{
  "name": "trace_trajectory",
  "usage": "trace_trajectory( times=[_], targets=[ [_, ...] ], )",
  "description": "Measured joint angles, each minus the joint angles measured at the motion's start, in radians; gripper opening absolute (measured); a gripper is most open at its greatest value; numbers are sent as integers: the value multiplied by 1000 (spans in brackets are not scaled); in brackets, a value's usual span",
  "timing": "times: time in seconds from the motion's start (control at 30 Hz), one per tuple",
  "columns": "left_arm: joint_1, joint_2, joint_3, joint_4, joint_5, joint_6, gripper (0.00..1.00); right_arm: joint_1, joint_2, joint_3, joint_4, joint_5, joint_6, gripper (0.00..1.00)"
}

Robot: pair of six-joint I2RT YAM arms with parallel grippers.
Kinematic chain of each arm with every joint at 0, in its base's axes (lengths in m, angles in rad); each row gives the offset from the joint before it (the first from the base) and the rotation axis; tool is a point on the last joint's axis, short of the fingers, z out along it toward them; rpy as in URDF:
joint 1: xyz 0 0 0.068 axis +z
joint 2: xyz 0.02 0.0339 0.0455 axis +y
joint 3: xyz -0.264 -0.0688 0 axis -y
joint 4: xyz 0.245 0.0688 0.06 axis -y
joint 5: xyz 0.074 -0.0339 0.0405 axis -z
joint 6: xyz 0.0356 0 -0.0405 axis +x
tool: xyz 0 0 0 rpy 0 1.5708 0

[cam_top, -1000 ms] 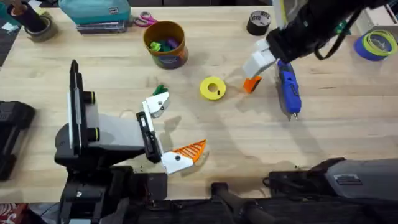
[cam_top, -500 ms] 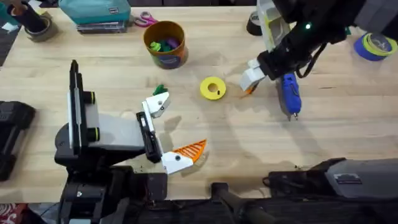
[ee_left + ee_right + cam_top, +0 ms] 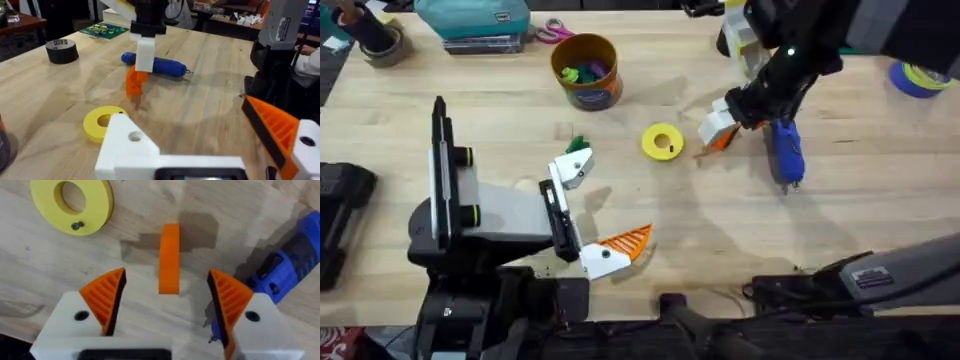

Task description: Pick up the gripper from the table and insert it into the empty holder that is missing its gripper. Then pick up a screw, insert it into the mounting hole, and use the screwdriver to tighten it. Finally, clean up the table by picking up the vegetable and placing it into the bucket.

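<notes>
Left gripper [image 3: 582,215] parked near front edge of wooden worktop [image 3: 500,130], fingers spread wide, holding nothing; one finger a bare white angular plastic holder [image 3: 131,145], other finger with tip fitted; small orange ribbed plastic gripper tip [image 3: 169,258] lies well right, toward back edge, between yellow ring disc [image 3: 662,141] and blue pen-shaped screwdriver [image 3: 784,150]; right gripper [image 3: 170,297] nearer, directly above tip, pads wide either side, untouching; tip's long axis runs lengthwise between pads, so closing should pinch its flat sides.

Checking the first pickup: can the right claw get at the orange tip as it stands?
Probably yes. The right claw hangs open over the tip, one pad on each side; the nearby screwdriver stands clear.
</notes>
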Motion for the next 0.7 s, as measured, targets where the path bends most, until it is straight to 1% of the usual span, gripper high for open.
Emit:
trace_trajectory(
  times=[0.13, 0.4, 0.43, 0.5, 0.57, 0.67, 0.7],
  targets=[
    [0, 0, 0, 0, 0, 0, 986, 0, 22, -1, 8, -3, 0, 941],
    [0, 0, 0, 0, 0, 0, 986, 0, 25, -1, 21, -3, 0, 817],
    [0, 0, 0, 0, 0, 0, 986, 0, 25, -1, 21, -3, 0, 709],
    [0, 0, 0, 0, 0, 0, 986, 0, 25, -1, 22, -3, -1, 622],
    [0, 0, 0, 0, 0, 0, 986, 0, 25, -1, 22, -3, -1, 495],
    [0, 0, 0, 0, 0, 0, 985, 0, 25, -1, 23, -3, -4, 268],
    [0, 0, 0, 0, 0, 0, 985, 0, 25, -1, 25, -2, -7, 164]
  ],
)
